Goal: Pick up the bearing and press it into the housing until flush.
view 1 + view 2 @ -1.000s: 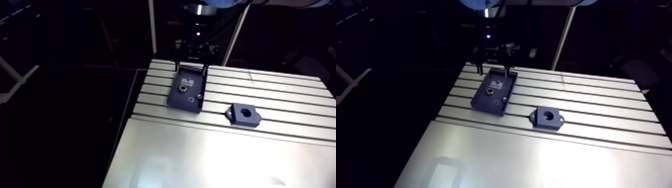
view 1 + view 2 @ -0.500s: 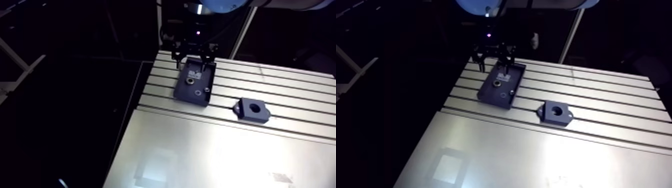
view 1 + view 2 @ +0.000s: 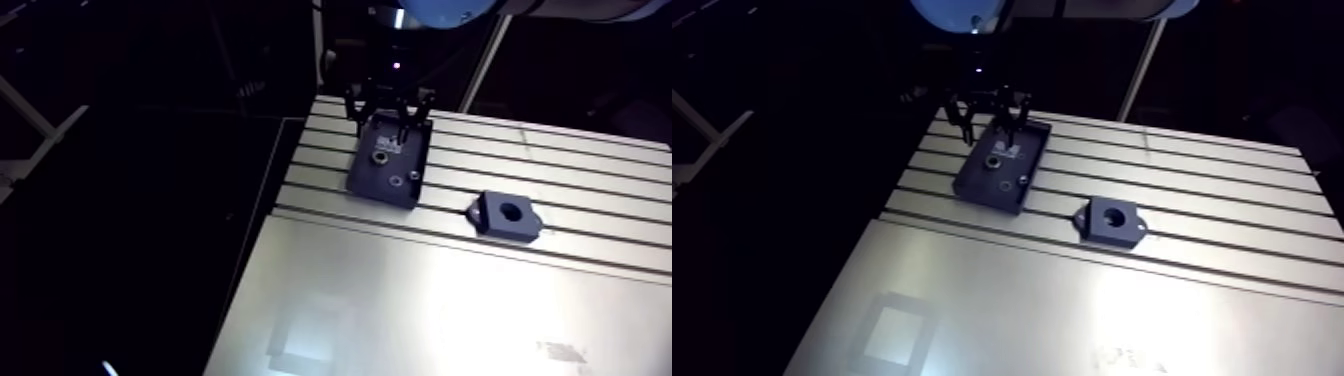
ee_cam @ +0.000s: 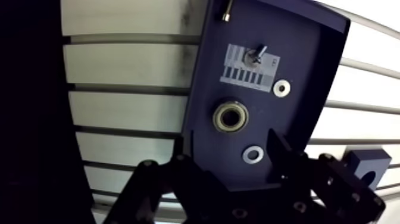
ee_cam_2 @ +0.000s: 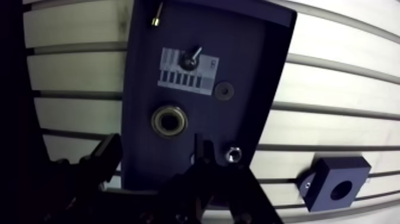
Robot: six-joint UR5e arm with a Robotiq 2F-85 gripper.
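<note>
Joint cap [image 3: 440, 8]: light blue, rounded and glossy; sits at 12 o'clock from the wrist in the arm view.
Wrist [image 3: 396, 45]: dark cylindrical body with a paler grey ring at its upper end.
Indicator light [image 3: 397, 67]: single small violet dot on the wrist face, at 12 o'clock from the gripper.
Gripper [image 4: 229, 149]: matt black, two-finger linkage type.
Fingers [image 4: 284, 156]: black, flat-sided angular bars narrowing to blunt tips.
Linkage bars [image 4: 333, 187]: black and thick, with rounded ends at the pivots.
Screw recesses [image 4: 240, 212]: round, dark, grey-rimmed; several set into the linkage bars.
</note>
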